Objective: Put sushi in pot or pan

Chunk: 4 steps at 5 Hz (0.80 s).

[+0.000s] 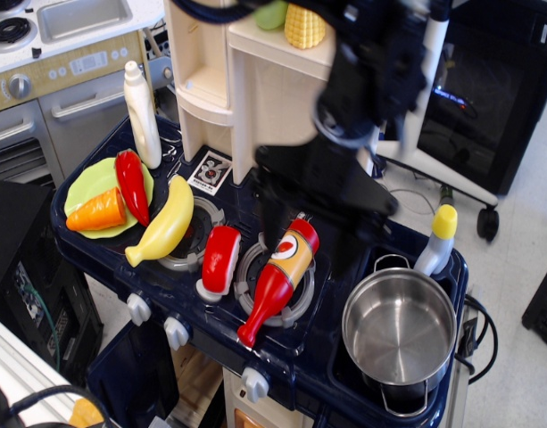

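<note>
The sushi (220, 259), a small red-topped piece on a white base, lies between the two burner rings on the dark blue toy stove. The shiny steel pot (399, 332) stands empty at the stove's right front corner. My gripper (310, 234) is blurred by motion and hangs above the back of the right burner, right of the sushi and left of the pot. Its two dark fingers point down, spread apart, with nothing between them.
A red ketchup bottle (278, 279) lies on the right burner. A banana (166, 223) lies on the left burner. A green plate (87, 183) holds a carrot and a red chili. A white bottle (142, 114) stands at the back left. A yellow-capped bottle (435, 239) stands behind the pot.
</note>
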Each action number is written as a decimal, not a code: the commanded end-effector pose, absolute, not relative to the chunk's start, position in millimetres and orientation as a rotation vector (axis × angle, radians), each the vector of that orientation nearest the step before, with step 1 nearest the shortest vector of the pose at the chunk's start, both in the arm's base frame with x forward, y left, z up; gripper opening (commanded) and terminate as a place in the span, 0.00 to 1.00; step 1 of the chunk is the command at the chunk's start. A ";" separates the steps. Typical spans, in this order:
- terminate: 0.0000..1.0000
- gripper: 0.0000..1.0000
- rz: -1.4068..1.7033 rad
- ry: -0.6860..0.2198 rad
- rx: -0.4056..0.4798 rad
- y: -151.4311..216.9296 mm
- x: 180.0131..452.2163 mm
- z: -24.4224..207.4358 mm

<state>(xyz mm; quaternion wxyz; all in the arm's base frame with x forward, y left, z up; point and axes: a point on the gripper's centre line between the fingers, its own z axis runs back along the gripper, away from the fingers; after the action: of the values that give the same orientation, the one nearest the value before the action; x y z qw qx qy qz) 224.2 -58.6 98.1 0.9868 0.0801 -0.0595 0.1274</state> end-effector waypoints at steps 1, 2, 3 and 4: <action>0.00 1.00 0.221 -0.176 0.067 -18.5 234.9 93.2; 0.00 1.00 0.190 -0.215 0.037 -4.9 233.2 73.0; 0.00 1.00 0.166 -0.232 0.027 4.8 229.9 57.6; 0.00 1.00 0.140 -0.233 0.016 15.5 227.1 48.3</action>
<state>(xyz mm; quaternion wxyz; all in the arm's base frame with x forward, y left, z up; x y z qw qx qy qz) 225.1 15.7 43.3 0.9914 0.0037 -0.1080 0.0737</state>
